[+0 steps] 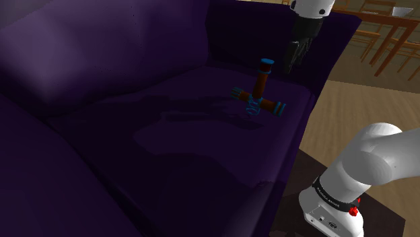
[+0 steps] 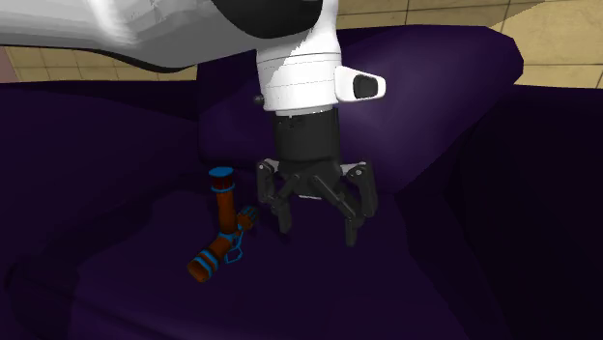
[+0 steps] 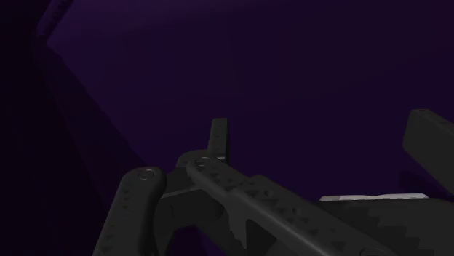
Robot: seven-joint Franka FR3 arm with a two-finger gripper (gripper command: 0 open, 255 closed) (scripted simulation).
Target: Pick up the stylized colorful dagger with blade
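Second exterior view | dagger (image 2: 227, 214) left of spread jaws | not touching

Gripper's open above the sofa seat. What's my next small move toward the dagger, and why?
Probably slide the gripper toward the second exterior view's left until it is over the dagger, then descend. It hangs open and empty beside the dagger, which lies on the purple sofa seat.
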